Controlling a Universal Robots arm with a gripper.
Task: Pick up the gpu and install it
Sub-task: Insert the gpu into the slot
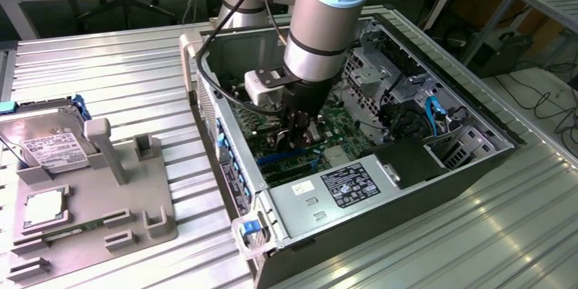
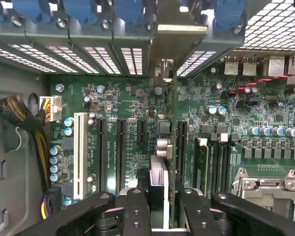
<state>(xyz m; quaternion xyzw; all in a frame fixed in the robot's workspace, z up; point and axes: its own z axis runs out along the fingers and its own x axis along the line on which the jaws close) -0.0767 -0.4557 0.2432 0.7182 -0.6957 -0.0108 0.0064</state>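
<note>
In the exterior view, white-labelled drive [image 1: 50, 145] rests on a grey holder [image 1: 91, 214], its print too small to read, like the power supply [image 1: 339, 184] sticker's. The gripper [image 1: 299, 139] reaches down into the open computer case [image 1: 470, 147]. In the wrist view, black fingers [image 2: 137, 211] clamp the gpu [image 2: 160, 184], seen edge-on, upright over the green motherboard [image 2: 118, 113] slots.
</note>
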